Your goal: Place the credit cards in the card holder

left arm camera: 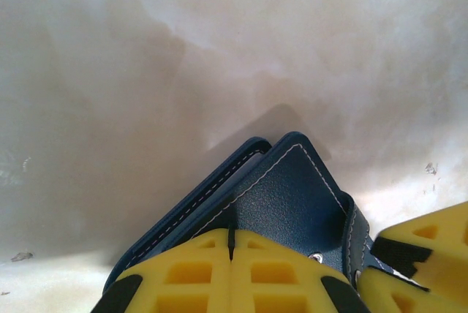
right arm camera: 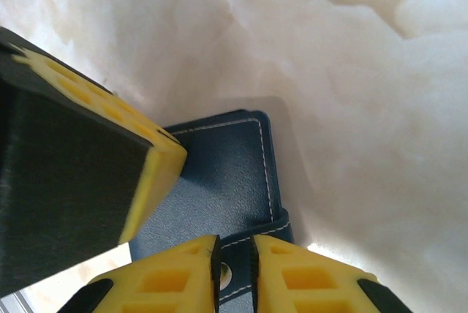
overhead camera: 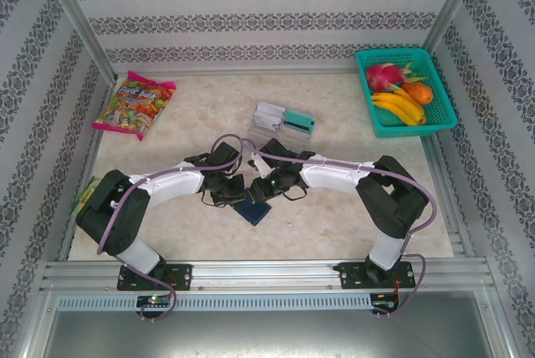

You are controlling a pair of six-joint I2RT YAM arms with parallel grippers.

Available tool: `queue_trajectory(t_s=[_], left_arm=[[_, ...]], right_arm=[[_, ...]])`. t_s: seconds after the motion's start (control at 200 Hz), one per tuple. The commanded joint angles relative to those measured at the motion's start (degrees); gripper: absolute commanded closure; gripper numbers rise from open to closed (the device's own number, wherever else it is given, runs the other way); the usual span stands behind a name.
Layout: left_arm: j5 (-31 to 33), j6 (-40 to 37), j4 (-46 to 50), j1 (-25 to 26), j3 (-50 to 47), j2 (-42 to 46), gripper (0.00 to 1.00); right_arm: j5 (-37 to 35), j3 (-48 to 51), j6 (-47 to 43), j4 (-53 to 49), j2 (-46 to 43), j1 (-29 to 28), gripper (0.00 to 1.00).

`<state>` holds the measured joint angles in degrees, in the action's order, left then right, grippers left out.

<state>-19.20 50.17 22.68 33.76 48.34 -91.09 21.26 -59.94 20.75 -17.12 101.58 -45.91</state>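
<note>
Yellow-fingered, the left hand [left arm camera: 230, 247] clamps the card holder [left arm camera: 289, 196] while the right hand [right arm camera: 234, 254] pinches its tab [right arm camera: 270, 232]; best peel slowly, keeping it flat against the bench [left arm camera: 146, 72].

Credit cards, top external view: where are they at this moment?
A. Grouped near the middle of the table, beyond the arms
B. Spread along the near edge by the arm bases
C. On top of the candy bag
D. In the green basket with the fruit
A: the credit cards sit together past the arms at mid-table, apart from the card holder lying closer in.
</note>
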Motion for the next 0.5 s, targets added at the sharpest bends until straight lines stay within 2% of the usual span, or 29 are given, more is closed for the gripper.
queue_trajectory(t_s=[0.0,0.495], left_arm=[[2.25,-0.65,1.14,0.5,-0.33,-1.81,1.0],[2.49,-0.79,1.58,0.43,-0.22,-1.55,1.0]], right_arm=[[0.1,-0.35,-0.91,-1.69,1.16,-0.92,0.8],[-1.47,-0.87,-0.71,-1.68,2.65,-2.4,0.8]])
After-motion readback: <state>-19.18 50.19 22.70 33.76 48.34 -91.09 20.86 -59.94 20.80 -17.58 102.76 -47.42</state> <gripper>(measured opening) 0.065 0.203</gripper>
